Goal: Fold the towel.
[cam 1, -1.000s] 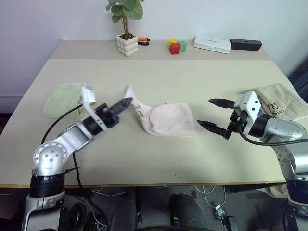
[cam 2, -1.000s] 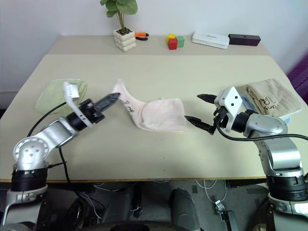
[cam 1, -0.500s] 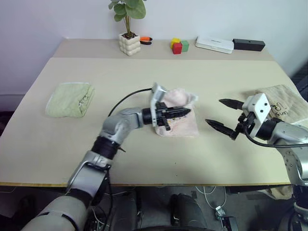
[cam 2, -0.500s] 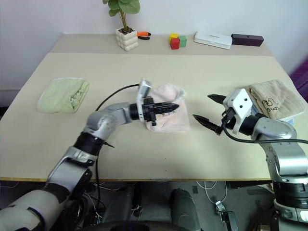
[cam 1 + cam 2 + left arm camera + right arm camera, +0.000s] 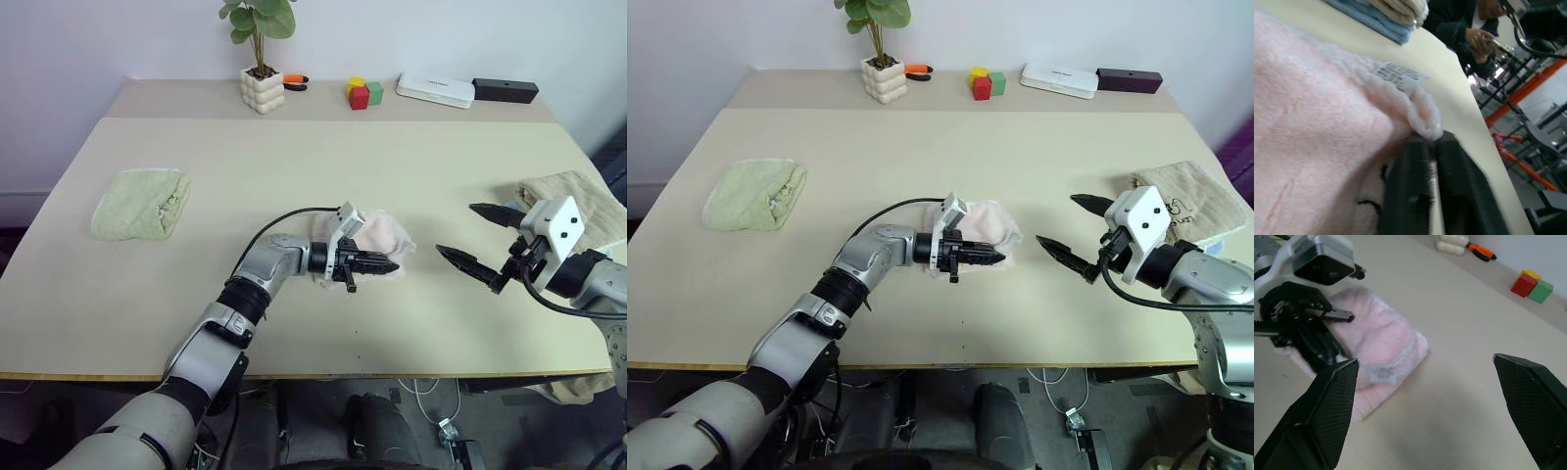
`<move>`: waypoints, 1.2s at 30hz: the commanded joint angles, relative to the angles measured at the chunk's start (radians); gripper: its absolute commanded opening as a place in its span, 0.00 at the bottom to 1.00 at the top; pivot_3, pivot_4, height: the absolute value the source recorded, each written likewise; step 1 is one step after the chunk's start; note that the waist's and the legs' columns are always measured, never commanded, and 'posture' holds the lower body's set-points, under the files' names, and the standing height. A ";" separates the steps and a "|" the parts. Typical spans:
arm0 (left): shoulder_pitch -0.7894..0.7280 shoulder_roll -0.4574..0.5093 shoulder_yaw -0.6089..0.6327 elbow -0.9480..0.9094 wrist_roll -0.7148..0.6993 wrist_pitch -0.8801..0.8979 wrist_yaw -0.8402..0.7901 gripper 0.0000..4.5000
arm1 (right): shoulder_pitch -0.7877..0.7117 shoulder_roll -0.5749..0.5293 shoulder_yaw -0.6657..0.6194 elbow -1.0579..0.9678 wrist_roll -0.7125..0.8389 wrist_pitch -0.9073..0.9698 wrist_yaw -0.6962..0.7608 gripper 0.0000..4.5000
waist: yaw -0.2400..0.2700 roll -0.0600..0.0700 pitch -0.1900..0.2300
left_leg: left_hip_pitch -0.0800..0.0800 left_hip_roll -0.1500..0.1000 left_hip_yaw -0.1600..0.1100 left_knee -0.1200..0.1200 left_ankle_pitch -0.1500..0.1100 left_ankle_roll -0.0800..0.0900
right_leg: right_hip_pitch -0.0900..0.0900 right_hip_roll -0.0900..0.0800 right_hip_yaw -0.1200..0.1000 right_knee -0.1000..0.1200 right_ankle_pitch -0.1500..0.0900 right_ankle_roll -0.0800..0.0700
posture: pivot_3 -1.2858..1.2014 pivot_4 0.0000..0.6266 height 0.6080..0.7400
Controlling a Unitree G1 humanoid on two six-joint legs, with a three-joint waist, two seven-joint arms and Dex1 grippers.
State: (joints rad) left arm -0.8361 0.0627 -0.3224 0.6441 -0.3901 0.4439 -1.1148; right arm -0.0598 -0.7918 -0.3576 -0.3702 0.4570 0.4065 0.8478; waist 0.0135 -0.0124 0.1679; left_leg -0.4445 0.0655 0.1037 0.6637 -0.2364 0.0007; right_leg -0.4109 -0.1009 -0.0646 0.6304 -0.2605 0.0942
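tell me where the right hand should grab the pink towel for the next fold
Probably the free edge of the towel facing the right hand, near the white care label. There the layers stick out loosely, and that hand is open with bare table in between, so a low, level approach from its own side looks simplest. The left hand is pinching the towel's near side.

The towel (image 5: 377, 238) is soft, fluffy pink terry cloth with a white fabric label; the table (image 5: 323, 166) looks smooth and matt; the gripper fingers (image 5: 1327, 413) are black textured plastic
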 commanded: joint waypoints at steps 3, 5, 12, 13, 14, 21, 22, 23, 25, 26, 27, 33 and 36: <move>0.018 -0.011 0.029 -0.054 0.022 -0.019 -0.017 0.72 | -0.046 -0.001 0.017 -0.020 0.013 -0.007 -0.012 1.00 | 0.000 0.000 0.000 | 0.000 0.000 0.000 0.000 0.000 0.000 | 0.000 0.000 0.000 0.000 0.000 0.000 | 0.52 0.24 0.96; 0.030 -0.002 0.052 -0.099 0.002 -0.008 -0.020 0.96 | -0.069 0.002 0.036 0.000 0.008 -0.013 -0.013 1.00 | -0.001 0.000 0.000 | 0.000 0.000 0.000 0.000 0.000 0.000 | 0.000 0.000 0.000 0.000 0.000 0.000 | 0.52 0.24 0.96; 0.139 0.065 0.115 -0.450 -0.116 0.063 -0.084 0.99 | -0.195 0.075 0.040 0.072 0.067 0.016 -0.070 1.00 | -0.003 0.001 0.000 | 0.000 0.001 0.000 0.000 0.000 0.000 | 0.000 0.000 0.000 0.001 0.001 0.002 | 0.52 0.24 0.96; 0.150 0.070 0.138 -0.489 -0.136 0.076 -0.069 0.99 | -0.215 0.098 0.039 0.081 0.077 0.020 -0.091 1.00 | -0.003 0.001 0.000 | 0.000 0.001 0.000 0.000 0.000 0.000 | 0.000 0.000 0.000 0.001 0.001 0.002 | 0.52 0.24 0.96; 0.156 0.073 0.152 -0.513 -0.150 0.088 -0.056 0.99 | -0.225 0.113 0.040 0.086 0.081 0.022 -0.104 1.00 | -0.003 0.001 0.000 | 0.000 0.001 0.000 0.000 0.000 0.000 | 0.000 0.000 0.000 0.001 0.001 0.002 | 0.52 0.24 0.96; 0.173 0.069 0.358 -0.511 -0.208 0.098 0.179 0.84 | -0.257 0.308 0.098 0.051 0.075 0.040 -0.301 1.00 | -0.003 0.001 0.000 | 0.001 0.000 0.000 0.001 0.000 0.000 | 0.001 0.000 0.000 0.002 0.002 0.003 | 0.52 0.24 0.96; 0.178 0.059 0.376 -0.498 -0.201 0.083 0.218 0.74 | -0.251 0.338 0.121 0.030 0.077 0.048 -0.320 0.88 | -0.003 0.002 0.000 | 0.001 0.001 0.000 0.001 0.000 0.000 | 0.001 0.000 0.000 0.002 0.002 0.004 | 0.52 0.24 0.96; 0.180 0.047 0.390 -0.483 -0.193 0.076 0.256 0.62 | -0.245 0.365 0.144 0.014 0.075 0.053 -0.338 0.81 | -0.003 0.002 0.000 | 0.001 0.001 0.000 0.000 0.000 0.000 | 0.001 0.000 0.000 0.002 0.003 0.005 | 0.52 0.24 0.96; 0.177 0.017 0.408 -0.440 -0.162 0.034 0.336 0.39 | -0.241 0.431 0.206 -0.002 0.040 0.044 -0.392 0.60 | -0.001 0.002 0.000 | 0.001 0.001 0.001 0.000 0.000 0.000 | 0.001 0.001 0.000 0.002 0.004 0.006 | 0.52 0.24 0.96; 0.178 0.005 0.408 -0.432 -0.156 0.017 0.354 0.30 | -0.243 0.462 0.229 -0.004 0.024 0.040 -0.422 0.50 | -0.001 0.002 0.000 | 0.001 0.000 0.001 0.000 0.000 0.000 | 0.001 0.001 0.000 0.002 0.004 0.007 | 0.52 0.24 0.96; 0.177 -0.009 0.405 -0.427 -0.146 -0.003 0.370 0.16 | -0.246 0.486 0.248 -0.002 0.008 0.036 -0.448 0.36 | 0.000 0.002 0.000 | 0.001 0.000 0.001 0.000 0.000 0.000 | 0.001 0.001 0.000 0.002 0.004 0.007 | 0.52 0.24 0.96; 0.172 -0.094 0.345 -0.362 -0.087 -0.048 0.430 0.00 | -0.269 0.604 0.373 0.101 -0.154 0.017 -0.595 0.01 | -0.001 0.002 0.000 | 0.000 0.000 0.001 0.001 0.000 0.000 | 0.002 0.001 0.000 0.002 0.004 0.007 | 0.52 0.24 0.96; 0.178 -0.100 0.306 -0.339 -0.068 -0.018 0.425 0.00 | -0.282 0.602 0.408 0.190 -0.258 0.006 -0.659 0.01 | -0.003 0.002 0.000 | 0.000 0.000 0.001 0.001 0.000 0.000 | 0.002 0.001 0.000 0.002 0.004 0.007 | 0.52 0.24 0.96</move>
State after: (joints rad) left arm -0.6559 -0.0335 0.0019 0.3141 -0.4660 0.4204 -0.6844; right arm -0.3285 -0.1889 0.0408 -0.1959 0.2453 0.4342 0.2180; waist 0.0107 -0.0108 0.1677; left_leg -0.4442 0.0653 0.1048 0.6647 -0.2358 0.0003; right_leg -0.4095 -0.0996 -0.0649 0.6323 -0.2564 0.1015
